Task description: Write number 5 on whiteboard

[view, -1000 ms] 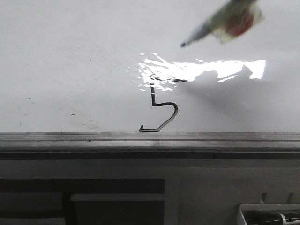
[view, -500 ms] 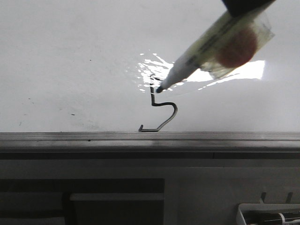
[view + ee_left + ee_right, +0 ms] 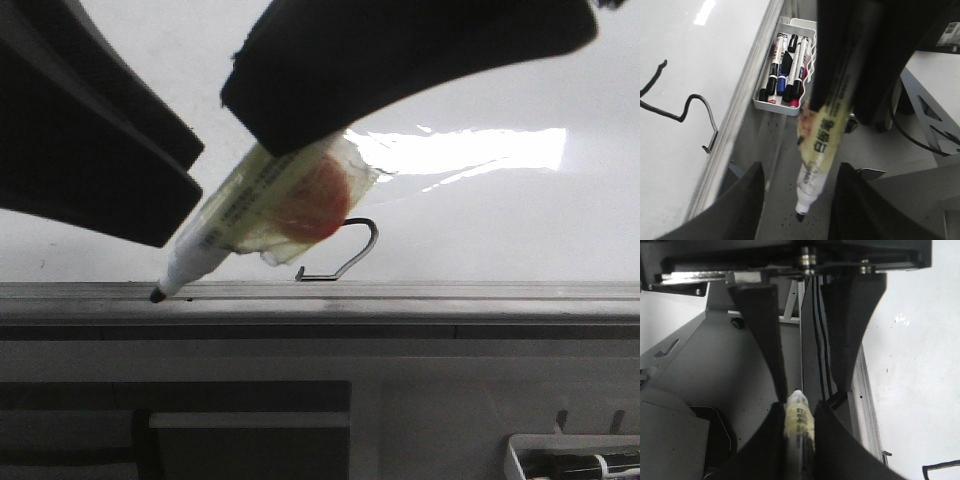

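The number 5 [image 3: 352,252] lies on the whiteboard [image 3: 500,220], marker [image 3: 255,215] left of it.

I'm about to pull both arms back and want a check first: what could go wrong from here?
The right pincer grips the uncapped marker, whose tip looks close to the grey rail; a stray mark there seems possible. The marker's body crosses in front of the number 5; touching the whiteboard might smear the ink. The left pincer stands open beside the marker's tip end, so the arms could knock together.
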Motion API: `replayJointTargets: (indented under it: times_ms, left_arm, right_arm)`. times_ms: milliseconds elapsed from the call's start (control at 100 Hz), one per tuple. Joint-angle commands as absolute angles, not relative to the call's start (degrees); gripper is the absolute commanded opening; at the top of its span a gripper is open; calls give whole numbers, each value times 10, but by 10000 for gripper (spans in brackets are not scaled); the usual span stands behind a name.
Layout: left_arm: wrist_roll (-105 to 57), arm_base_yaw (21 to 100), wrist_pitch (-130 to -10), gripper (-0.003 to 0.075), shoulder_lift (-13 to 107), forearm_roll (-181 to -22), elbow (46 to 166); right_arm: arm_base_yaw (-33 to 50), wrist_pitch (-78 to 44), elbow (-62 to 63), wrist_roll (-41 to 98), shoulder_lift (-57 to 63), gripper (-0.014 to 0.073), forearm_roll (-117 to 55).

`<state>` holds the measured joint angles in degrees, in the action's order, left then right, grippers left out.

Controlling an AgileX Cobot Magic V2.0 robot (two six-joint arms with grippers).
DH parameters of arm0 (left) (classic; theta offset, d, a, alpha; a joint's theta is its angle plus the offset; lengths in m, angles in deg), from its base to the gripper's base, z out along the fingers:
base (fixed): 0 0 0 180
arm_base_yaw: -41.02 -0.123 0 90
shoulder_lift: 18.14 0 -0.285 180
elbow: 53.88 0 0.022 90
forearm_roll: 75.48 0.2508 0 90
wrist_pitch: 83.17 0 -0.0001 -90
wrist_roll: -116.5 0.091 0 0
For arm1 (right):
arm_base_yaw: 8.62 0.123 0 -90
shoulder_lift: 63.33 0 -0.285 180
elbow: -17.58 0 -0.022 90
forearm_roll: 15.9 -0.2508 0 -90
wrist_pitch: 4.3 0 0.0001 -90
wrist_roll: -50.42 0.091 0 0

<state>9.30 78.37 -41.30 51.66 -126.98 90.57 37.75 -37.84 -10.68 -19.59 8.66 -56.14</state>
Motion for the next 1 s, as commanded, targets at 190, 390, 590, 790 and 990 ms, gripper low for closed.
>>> replayJointTargets:
  times_ms: [190,390,590,790,990]
  left_arm:
    - [95,790,-456,294,532,-1314,926]
    - [96,790,-441,294,552,-1317,926]
    - [122,790,-408,295,572,-1328,926]
    - [122,790,-408,295,572,-1333,936]
    - [122,789,-389,295,563,-1326,988]
  right_arm:
    - [379,-354,-90,-204,80,-41,-580]
    - [379,-353,-90,-204,80,-41,-584]
    - [379,-343,-90,-204,80,-41,-584]
    - [379,-333,-90,-204,80,-41,-584]
    - [375,-355,-96,-204,97,-41,-583]
